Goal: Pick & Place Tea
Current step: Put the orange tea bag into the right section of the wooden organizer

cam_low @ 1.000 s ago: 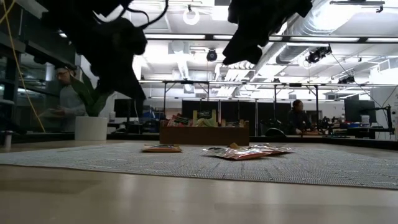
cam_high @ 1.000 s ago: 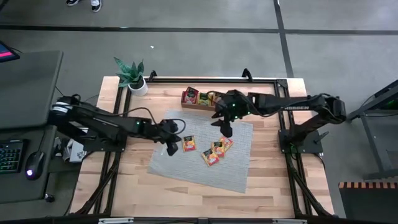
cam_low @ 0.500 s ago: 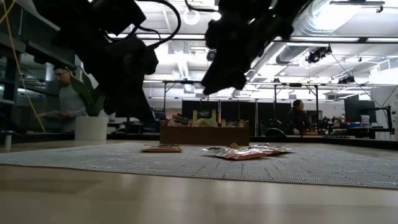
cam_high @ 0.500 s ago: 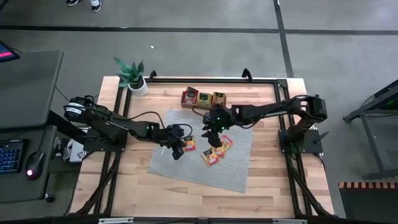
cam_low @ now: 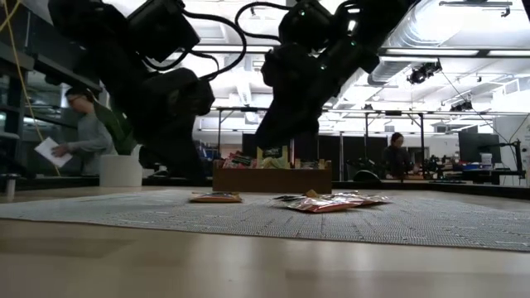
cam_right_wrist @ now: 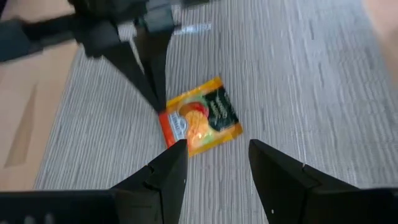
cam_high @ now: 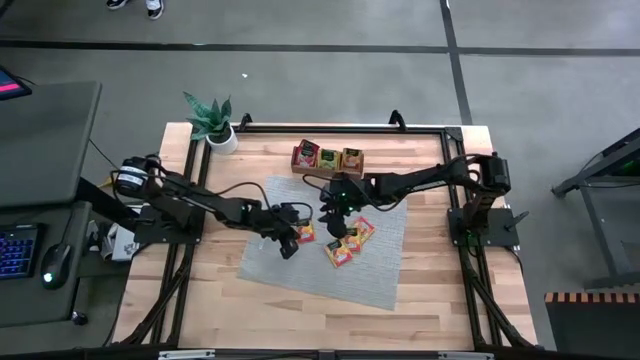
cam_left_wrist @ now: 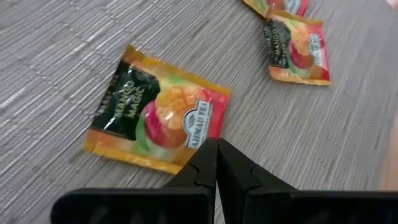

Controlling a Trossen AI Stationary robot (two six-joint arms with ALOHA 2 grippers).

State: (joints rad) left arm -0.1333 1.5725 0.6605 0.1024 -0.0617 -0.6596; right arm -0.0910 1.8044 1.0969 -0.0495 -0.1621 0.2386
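A lone orange-and-red tea sachet (cam_left_wrist: 155, 118) with a dark label lies flat on the grey woven mat (cam_high: 330, 275), left of a small cluster of sachets (cam_high: 350, 242). My left gripper (cam_left_wrist: 216, 146) is shut, low over the mat, its tips at this sachet's red edge. My right gripper (cam_right_wrist: 214, 155) is open and hovers just short of the same sachet (cam_right_wrist: 200, 124), facing my left gripper from the other side. The wooden tray (cam_high: 327, 160) at the mat's far edge holds more sachets. My left gripper's shut fingertips (cam_left_wrist: 211, 152) stand at the red edge (cam_left_wrist: 208, 127) of the lone sachet, slanting down from the table's left. I cannot tell whether they touch it. The sachet lies flat on the mat.
A potted plant (cam_high: 215, 125) stands at the table's far left corner. Bare wood lies along the near edge (cam_high: 320, 320). In the low view, people show in the room behind the table.
Both grippers have come down toward the mat. My right gripper has gone from beside the tray toward the table's near-left, to the lone sachet, staying open. My left gripper has sunk and edged right toward the same sachet, staying shut. The sachets have not moved.
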